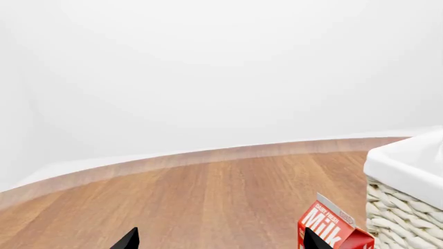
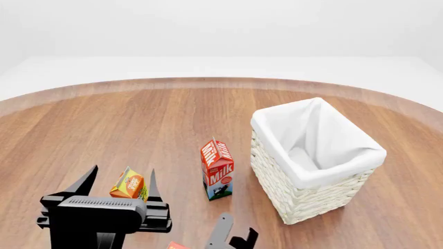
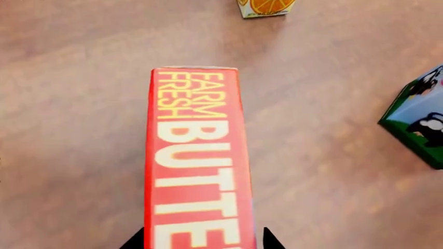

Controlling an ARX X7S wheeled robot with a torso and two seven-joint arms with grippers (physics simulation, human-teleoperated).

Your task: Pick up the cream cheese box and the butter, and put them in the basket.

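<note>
Right wrist view: the butter, a red-orange box lettered "Farm Fresh Butter", lies lengthwise on the wooden table, its near end between the two dark fingertips of the right gripper.
Right gripper state: the tips stand just beside the box's long sides; whether they press on it cannot be told.
Left gripper state: the left gripper is spread wide and holds nothing; it hovers just in front of the orange juice carton.
Butter location, head view: only a red corner shows at the lower edge, near the right gripper and well apart from the basket.
Basket: woven wicker, white cloth liner, nothing visible inside; it stands just beside the milk carton.
Cream cheese box: not visible in any view.
Handling judgement: the butter looks like a stiff, light carton with smooth printed faces, possibly slippery.
Grasp point judgement: take it across the narrow width, on the two long sides, nearer mid-length than the end, so that it does not pivot.
Risk judgement: an end grip may let the far end droop.
</note>
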